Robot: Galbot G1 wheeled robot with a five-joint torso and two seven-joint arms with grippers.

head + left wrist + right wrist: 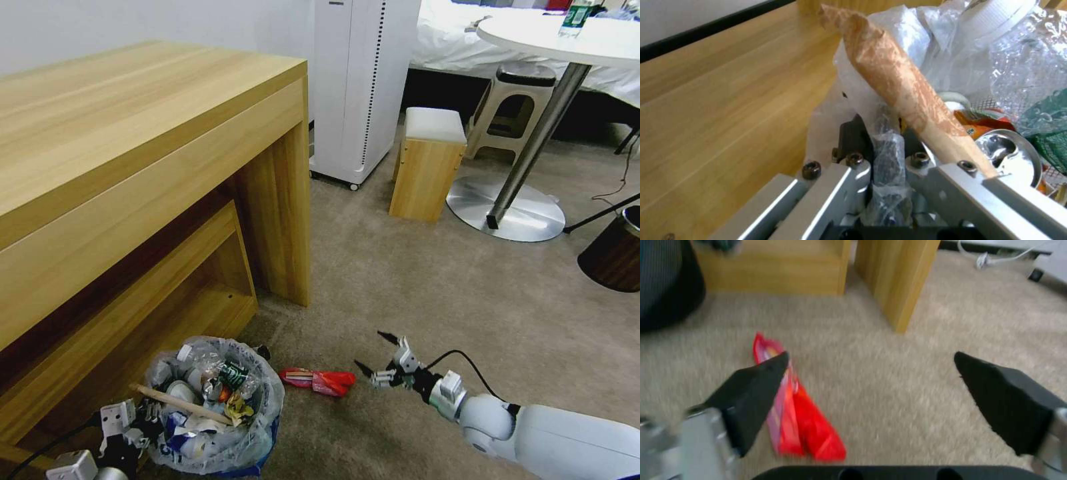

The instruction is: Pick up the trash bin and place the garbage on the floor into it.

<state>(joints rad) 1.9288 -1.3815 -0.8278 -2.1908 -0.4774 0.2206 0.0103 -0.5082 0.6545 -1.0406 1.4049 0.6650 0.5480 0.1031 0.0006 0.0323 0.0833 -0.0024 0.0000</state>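
One red wrapper lay flat on beige short-pile carpet, no legible writing. R gripper hovered just beside it, jaws wide, empty. L gripper was clamped on bag-lined rim of trash bin, full w/ wooden stick, crushed can, plastic bottle.

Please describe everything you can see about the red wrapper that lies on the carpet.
The flat, glossy red plastic wrapper is crumpled and looks empty, with a paler pink, printed strip along one side. It lies flat on the beige short-pile carpet, between the small bag-lined blue trash bin and the open right gripper, touching neither. One black fingertip hangs in front of it.
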